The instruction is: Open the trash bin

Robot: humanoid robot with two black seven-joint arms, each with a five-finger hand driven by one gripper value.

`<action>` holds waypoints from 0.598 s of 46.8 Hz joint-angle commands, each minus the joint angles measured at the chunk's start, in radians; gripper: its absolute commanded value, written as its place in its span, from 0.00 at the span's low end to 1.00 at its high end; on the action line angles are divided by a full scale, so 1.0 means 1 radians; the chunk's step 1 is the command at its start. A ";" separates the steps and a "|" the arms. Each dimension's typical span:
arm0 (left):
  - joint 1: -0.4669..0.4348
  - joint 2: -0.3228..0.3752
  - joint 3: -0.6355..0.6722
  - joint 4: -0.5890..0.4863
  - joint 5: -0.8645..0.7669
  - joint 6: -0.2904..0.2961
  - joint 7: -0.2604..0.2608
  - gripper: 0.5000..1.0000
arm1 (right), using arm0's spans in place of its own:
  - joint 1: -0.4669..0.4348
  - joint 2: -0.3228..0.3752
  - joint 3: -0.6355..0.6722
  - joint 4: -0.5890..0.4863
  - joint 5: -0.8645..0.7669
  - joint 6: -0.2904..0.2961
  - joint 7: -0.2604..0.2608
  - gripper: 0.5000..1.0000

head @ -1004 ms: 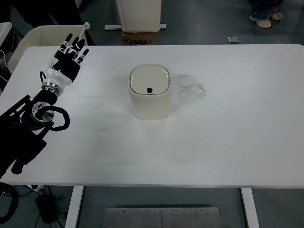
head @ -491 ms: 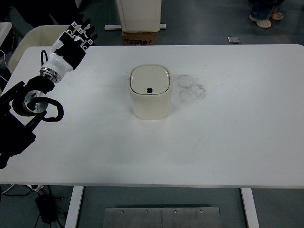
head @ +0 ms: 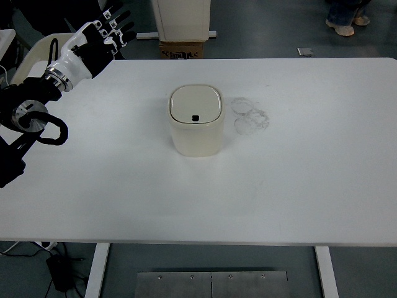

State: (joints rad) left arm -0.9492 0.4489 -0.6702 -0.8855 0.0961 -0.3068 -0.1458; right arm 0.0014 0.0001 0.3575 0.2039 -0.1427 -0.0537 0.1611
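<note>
A small cream trash bin [head: 196,121] stands near the middle of the white table [head: 298,186], its lid down and a small black button at the lid's front edge. My left hand [head: 99,38] hovers over the table's far left corner, well to the left of the bin, with its fingers spread and nothing in them. The left arm runs back down to the picture's left edge. My right arm does not show.
Faint ring marks [head: 249,115] lie on the tabletop just right of the bin. Beyond the far edge stand a cardboard box [head: 183,48] and a white cabinet [head: 183,17]; a cream chair [head: 37,53] sits behind the left corner. A person's feet [head: 344,22] show at top right.
My left hand has risen and moved toward the far edge, away from me, its fingers still spread. The bin has not moved and its lid stays down.
</note>
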 commanded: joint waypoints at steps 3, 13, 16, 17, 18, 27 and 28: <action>-0.049 0.011 0.063 -0.024 0.031 -0.003 0.018 1.00 | 0.000 0.000 0.000 0.000 0.000 0.000 0.000 0.99; -0.109 0.048 0.113 -0.076 0.099 -0.028 0.020 1.00 | 0.000 0.000 0.000 0.000 0.000 0.000 0.000 0.99; -0.123 0.051 0.126 -0.093 0.145 -0.035 0.022 1.00 | 0.000 0.000 0.000 0.000 0.000 0.000 0.000 0.99; -0.128 0.054 0.129 -0.096 0.160 -0.040 0.022 1.00 | 0.000 0.000 0.000 0.000 0.000 0.000 0.000 0.99; -0.132 0.056 0.132 -0.101 0.174 -0.044 0.023 1.00 | 0.000 0.000 0.000 0.000 0.002 0.000 0.000 0.99; -0.190 0.085 0.179 -0.138 0.295 -0.071 0.041 1.00 | 0.000 0.000 0.000 0.000 0.000 0.000 0.000 0.99; -0.195 0.086 0.182 -0.144 0.310 -0.074 0.041 1.00 | 0.000 0.000 0.000 0.000 0.000 0.000 0.000 0.99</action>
State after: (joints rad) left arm -1.1286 0.5280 -0.5006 -1.0131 0.3675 -0.3702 -0.1046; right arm 0.0014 0.0000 0.3574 0.2038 -0.1426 -0.0537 0.1610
